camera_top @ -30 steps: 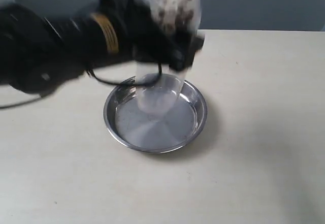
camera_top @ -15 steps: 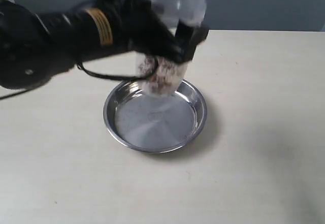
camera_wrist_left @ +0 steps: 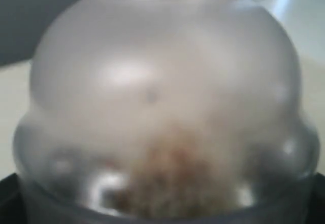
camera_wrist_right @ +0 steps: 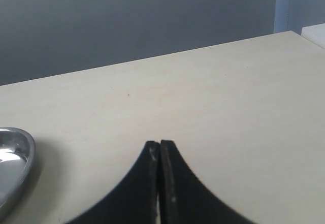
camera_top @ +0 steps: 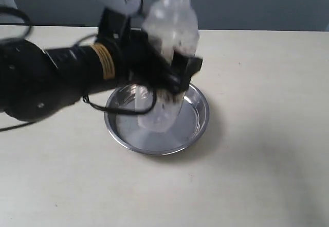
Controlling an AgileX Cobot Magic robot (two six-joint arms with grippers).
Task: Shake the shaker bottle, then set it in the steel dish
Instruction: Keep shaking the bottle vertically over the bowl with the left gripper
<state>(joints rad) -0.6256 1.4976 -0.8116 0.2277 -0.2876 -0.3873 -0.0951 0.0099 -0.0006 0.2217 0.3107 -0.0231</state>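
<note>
The left gripper clamps the shaker bottle nearly upright, the steel dish directly below the jaws; the right gripper is closed, empty

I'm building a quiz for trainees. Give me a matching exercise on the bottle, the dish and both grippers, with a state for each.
1. shaker bottle
2. steel dish
3. left gripper
4. right gripper

a. shut, empty
b. held over the dish
c. clamped on the bottle
d. resting on the table

Pairs: 1-b, 2-d, 3-c, 4-a
</note>
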